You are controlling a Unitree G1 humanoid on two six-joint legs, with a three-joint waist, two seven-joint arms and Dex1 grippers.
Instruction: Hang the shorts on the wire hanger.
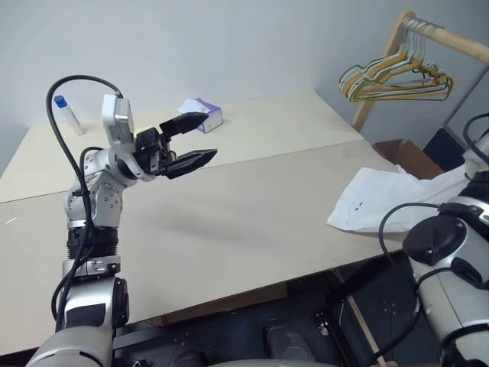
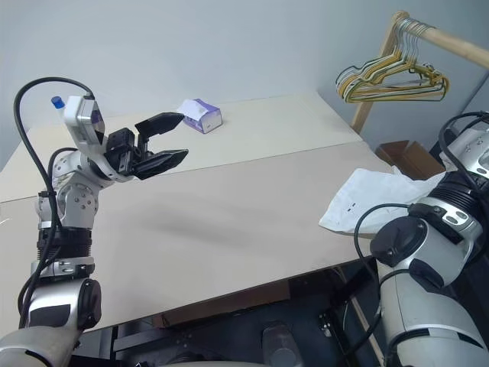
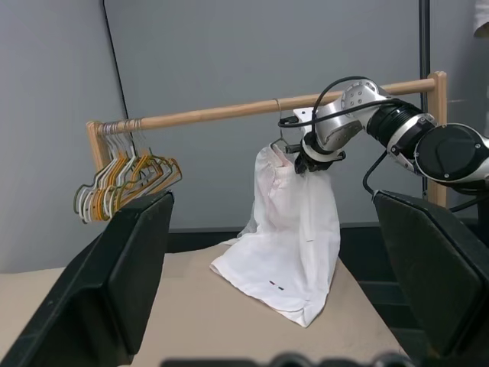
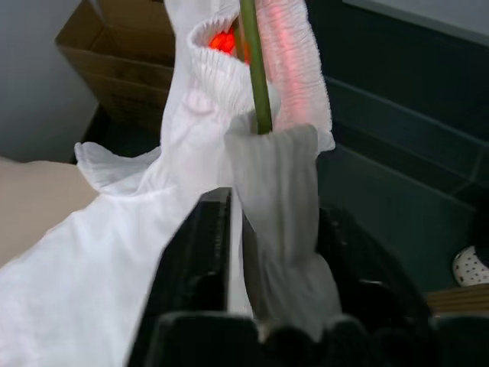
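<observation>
The right gripper (image 3: 312, 162) brackets the shorts (image 3: 294, 229) on the wire hanger (image 4: 255, 65); whether it grips is unclear. It should release slowly. The left gripper (image 1: 192, 142) gapes empty.

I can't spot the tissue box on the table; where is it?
In the left eye view, the tissue box sits on the table's far side, just beyond the open left gripper, left of the bunched hangers.

The two head views look forward and down over the table (image 1: 252, 206), the left wrist view faces level across it to the wooden rail (image 3: 229, 113) and the shorts (image 3: 294, 237), which the right wrist view shows from very near.
</observation>
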